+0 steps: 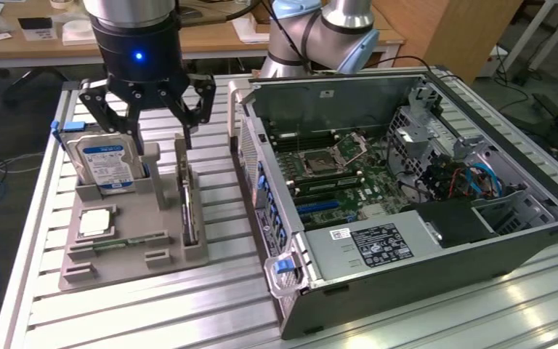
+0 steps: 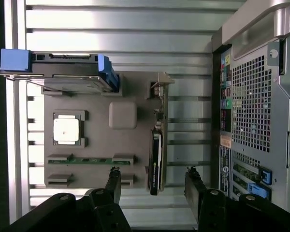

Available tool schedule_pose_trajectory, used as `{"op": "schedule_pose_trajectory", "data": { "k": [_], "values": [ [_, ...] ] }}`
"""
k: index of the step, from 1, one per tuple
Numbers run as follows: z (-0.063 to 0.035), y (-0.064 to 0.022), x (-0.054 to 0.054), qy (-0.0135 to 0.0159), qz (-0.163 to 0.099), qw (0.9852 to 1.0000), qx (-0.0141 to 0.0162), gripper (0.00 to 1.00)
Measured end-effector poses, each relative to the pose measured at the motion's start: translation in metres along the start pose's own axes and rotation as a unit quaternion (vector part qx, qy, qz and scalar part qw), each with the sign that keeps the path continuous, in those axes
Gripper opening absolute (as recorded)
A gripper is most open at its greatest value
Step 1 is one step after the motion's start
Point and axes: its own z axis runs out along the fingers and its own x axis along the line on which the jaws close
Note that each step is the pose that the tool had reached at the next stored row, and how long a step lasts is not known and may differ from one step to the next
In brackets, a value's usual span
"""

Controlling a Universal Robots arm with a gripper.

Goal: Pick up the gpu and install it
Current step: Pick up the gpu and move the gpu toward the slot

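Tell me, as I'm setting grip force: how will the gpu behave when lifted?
Probably stiff: the gpu is a thin flat card standing on edge in the gray holder. Likely fragile, since bare board shows along its edge. Being narrow and upright, it could tilt if gripped off-centre.

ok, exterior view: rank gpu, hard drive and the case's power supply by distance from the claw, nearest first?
1. gpu: on edge in the tray, just below the claw.
2. hard drive: upright in the tray, toward the exterior view's left.
3. power supply: inside the case, exterior view's right.
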Motion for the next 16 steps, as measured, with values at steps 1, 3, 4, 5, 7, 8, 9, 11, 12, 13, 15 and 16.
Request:
{"op": "schedule_pose_trajectory", "data": {
  "k": [1,3,4,5,7,8,9,11,12,13,15,16],
  "values": [
    [0.0004,-0.0006,0.0000,0.0000,0.000,1.0000,0.0000,0.65],
    [0.0011,-0.0016,0.0000,0.0000,0.000,1.0000,0.0000,0.65],
    [0.0015,-0.0021,0.0000,0.0000,0.000,1.0000,0.0000,0.65],
    [0.0018,-0.0027,0.0000,0.0000,0.000,1.0000,-0.0001,0.65],
    [0.0025,-0.0036,0.0000,0.0000,0.000,1.0000,0.0000,0.65],
    [0.0028,-0.0041,0.0000,0.0000,-0.001,1.0000,0.0000,0.65],
    [0.0032,-0.0046,0.0000,0.0000,-0.001,1.0000,0.0000,0.65],
    [0.0037,-0.0055,0.0000,0.0000,-0.001,1.0000,0.0000,0.65],
    [0.0041,-0.0060,0.0000,0.0000,-0.001,1.0000,0.0000,0.65],
    [0.0044,-0.0064,0.0000,0.0000,-0.001,1.0000,0.0000,0.65],
    [0.0051,-0.0074,0.0000,0.0000,-0.001,1.0000,-0.0001,0.65],
    [0.0055,-0.0078,0.0000,0.0000,-0.001,1.0000,-0.0001,0.65]
  ]
}}
